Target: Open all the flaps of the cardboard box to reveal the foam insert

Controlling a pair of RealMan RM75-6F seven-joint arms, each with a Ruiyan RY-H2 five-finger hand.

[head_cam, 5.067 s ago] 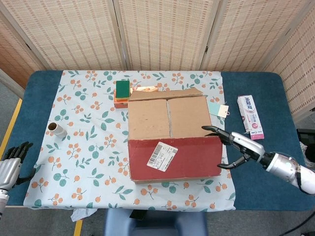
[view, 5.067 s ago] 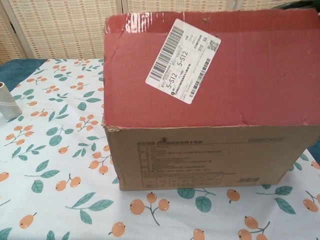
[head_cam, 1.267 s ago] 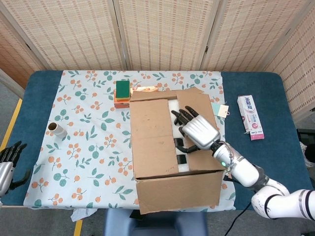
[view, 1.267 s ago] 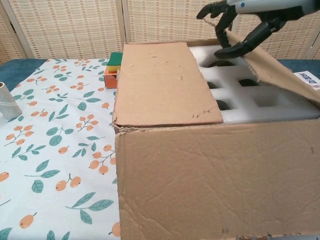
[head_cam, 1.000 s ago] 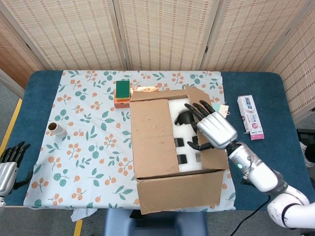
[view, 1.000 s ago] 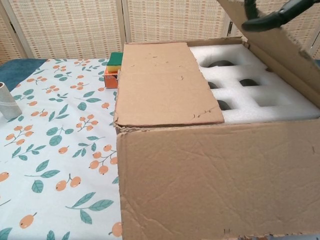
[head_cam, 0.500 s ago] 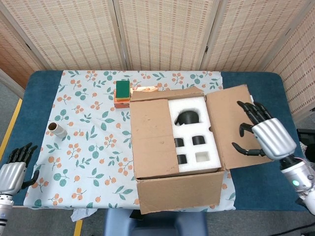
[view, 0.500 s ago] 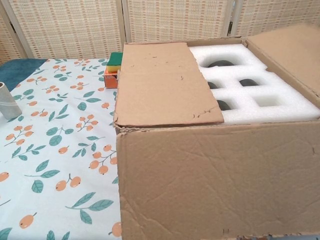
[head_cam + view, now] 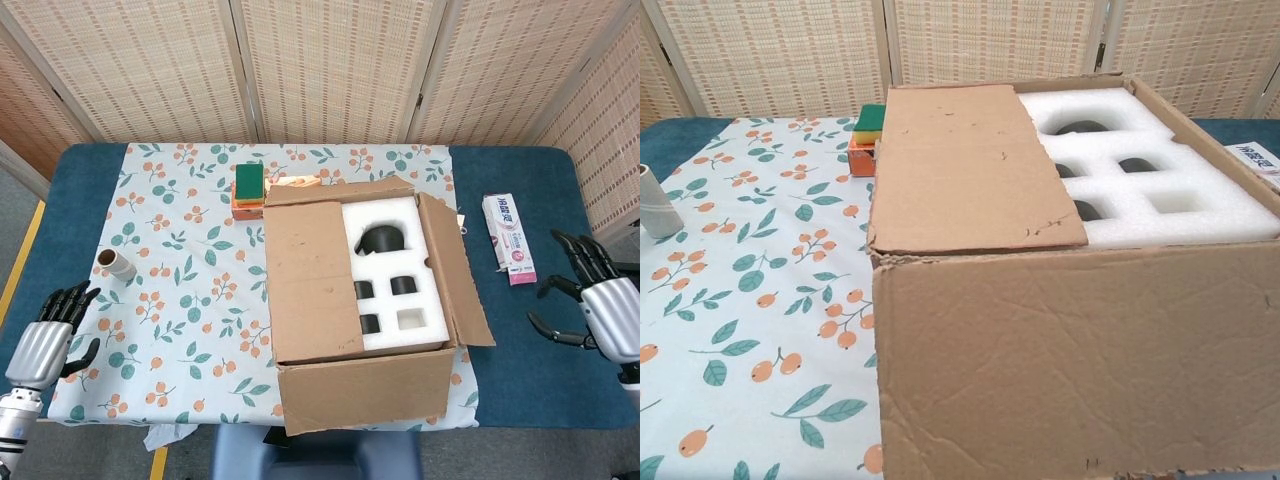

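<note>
The cardboard box (image 9: 362, 392) (image 9: 1070, 360) stands in the middle of the table. Its left flap (image 9: 310, 280) (image 9: 965, 165) lies closed over the left half. The right flap (image 9: 455, 275) is folded outward and slopes down from the box's right edge. White foam insert (image 9: 395, 275) (image 9: 1140, 170) with dark cut-outs shows in the right half. My right hand (image 9: 600, 305) hovers open over the blue table, well right of the box. My left hand (image 9: 45, 345) is open near the table's front-left corner. Neither hand shows in the chest view.
A green-and-orange sponge block (image 9: 248, 186) (image 9: 868, 135) sits behind the box. A cardboard roll (image 9: 120, 264) (image 9: 654, 205) stands on the floral cloth (image 9: 170, 300) at left. A flat pink-and-white packet (image 9: 508, 238) lies right of the box. Woven screens close off the back.
My right hand folded the right flap outward and drew back to the right; the flap now slopes down. My left hand rose slightly at the front-left corner.
</note>
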